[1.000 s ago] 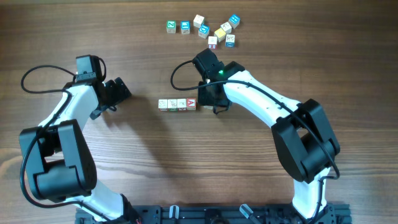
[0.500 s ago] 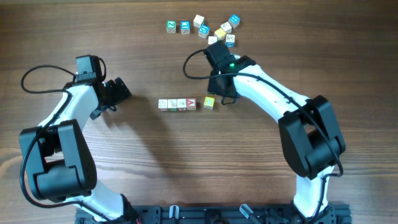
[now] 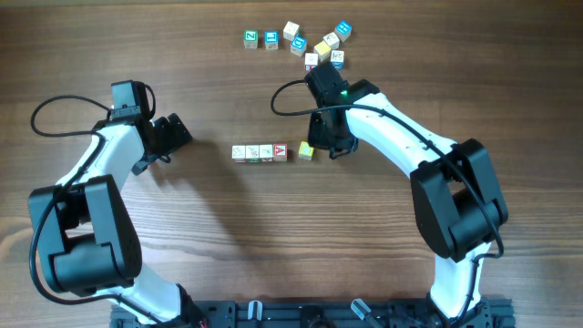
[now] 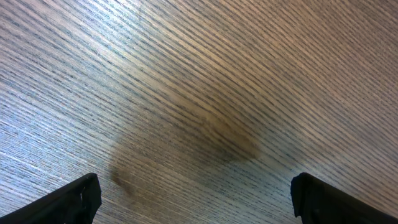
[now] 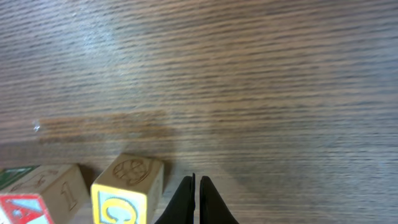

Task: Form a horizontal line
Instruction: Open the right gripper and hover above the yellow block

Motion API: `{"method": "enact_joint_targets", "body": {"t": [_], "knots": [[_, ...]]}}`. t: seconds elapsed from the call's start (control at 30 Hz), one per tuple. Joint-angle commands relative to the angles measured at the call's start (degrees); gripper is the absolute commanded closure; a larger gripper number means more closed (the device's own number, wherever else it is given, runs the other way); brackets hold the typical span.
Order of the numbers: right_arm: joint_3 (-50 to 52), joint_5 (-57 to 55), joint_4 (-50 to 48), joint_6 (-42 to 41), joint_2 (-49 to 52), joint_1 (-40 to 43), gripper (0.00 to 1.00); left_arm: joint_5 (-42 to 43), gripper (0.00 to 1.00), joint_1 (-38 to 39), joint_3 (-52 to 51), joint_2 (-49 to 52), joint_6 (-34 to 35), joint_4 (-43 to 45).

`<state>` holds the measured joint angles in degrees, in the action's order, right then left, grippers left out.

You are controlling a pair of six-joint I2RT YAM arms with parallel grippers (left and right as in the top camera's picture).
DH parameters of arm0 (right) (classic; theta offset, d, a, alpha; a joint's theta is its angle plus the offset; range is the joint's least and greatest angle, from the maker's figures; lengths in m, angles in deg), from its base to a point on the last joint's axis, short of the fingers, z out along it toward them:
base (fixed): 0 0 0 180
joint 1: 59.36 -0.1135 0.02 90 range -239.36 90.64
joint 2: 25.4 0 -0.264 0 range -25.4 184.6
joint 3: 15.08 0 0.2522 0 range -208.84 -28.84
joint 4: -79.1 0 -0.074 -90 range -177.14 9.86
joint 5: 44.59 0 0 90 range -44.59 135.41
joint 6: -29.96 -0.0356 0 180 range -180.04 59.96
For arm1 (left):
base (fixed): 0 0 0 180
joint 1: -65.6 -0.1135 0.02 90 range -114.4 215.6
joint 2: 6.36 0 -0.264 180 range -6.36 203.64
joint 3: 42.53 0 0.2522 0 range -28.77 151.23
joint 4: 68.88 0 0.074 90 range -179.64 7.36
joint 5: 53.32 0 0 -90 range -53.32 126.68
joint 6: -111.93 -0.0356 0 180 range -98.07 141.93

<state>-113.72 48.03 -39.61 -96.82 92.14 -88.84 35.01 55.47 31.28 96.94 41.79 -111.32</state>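
Centre of the wooden table (image 3: 209, 228): the horizontal line (image 3: 260, 153) stood as four pale letter cubes, edge to edge, with the red "A" at its right end. One yellow cube (image 3: 306, 150) sat just beside that end, a thin gap between. The right gripper (image 5: 196, 186) was pinched tight on nothing, just right of the yellow cube. The left gripper (image 3: 173, 137) was spread wide and empty, well apart to the left. Nine loose cubes (image 3: 300, 44) lay scattered at the far side.

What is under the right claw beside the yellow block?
Only the wooden table. The right claw is shut on nothing, with the yellow block just beside it. From overhead, the arm covers that spot.
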Motion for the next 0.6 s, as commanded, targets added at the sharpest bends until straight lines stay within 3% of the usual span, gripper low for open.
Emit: {"method": "enact_joint_targets", "body": {"t": [0.0,0.27,0.4,0.57], "knots": [[0.15,4.07,-0.22,0.57,1.14,-0.24,0.95,-0.35,0.0,-0.17,-0.2,0.22,0.33,0.0],[0.15,6.84,-0.24,0.35,1.14,-0.35,0.96,-0.35,0.0,-0.17,-0.2,0.22,0.33,-0.02],[0.15,-0.04,1.42,-2.6,1.14,-0.35,0.96,-0.35,0.0,-0.17,-0.2,0.22,0.33,0.0],[0.17,0.42,1.86,-2.95,1.2,-0.92,0.96,-0.35,0.0,-0.15,-0.2,0.22,0.33,0.0]]}}
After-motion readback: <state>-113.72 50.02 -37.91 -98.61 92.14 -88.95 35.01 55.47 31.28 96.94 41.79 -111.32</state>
